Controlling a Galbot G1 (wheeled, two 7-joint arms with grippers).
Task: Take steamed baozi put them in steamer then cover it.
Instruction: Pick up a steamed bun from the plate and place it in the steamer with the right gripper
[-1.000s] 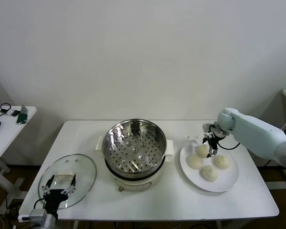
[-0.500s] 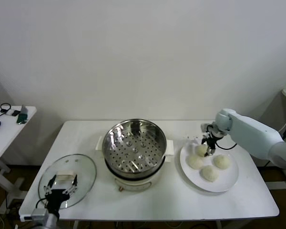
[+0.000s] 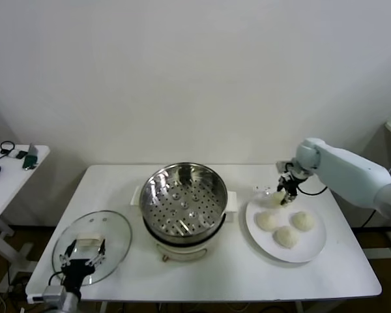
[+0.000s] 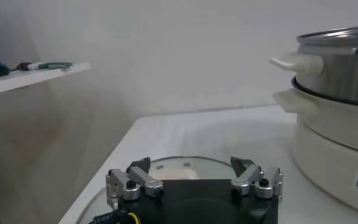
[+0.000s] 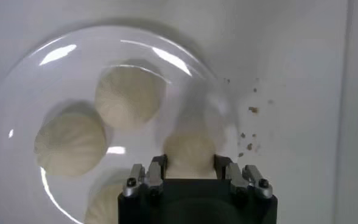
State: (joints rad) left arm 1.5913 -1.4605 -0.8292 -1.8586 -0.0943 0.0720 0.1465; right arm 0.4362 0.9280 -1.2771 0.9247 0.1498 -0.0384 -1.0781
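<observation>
1. Stainless steamer (image 3: 182,202) sits bare inside, no bun in it yet, so nothing of the loading is done. It stands well apart from the right gripper (image 3: 281,195), toward the table's middle.
2. Right gripper is pinching one steamed baozi (image 5: 189,153) btwn its fingers. In the head view the bun (image 3: 275,195) looks lifted clear of the white plate (image 3: 316,244), over the plate's far edge.
3. Three more baozi (image 3: 285,228) lie on the plate just below & beside that gripper, close together, untouched.
4. Glass cover (image 3: 111,229) lies flat on the table at the near left corner, off the steamer. Left gripper (image 4: 194,181) hovers right over it w/ jaws spread wide, holding nothing; the lid's cream handle (image 3: 86,241) lies btwn its fingers, judging by the head view.
5. Progress, my est.: 1st of 4 buns grabbed, not delivered.
6. Left to do: carry this bun across to the steamer, repeat for the other 3, then lift the cover onto the steamer.
</observation>
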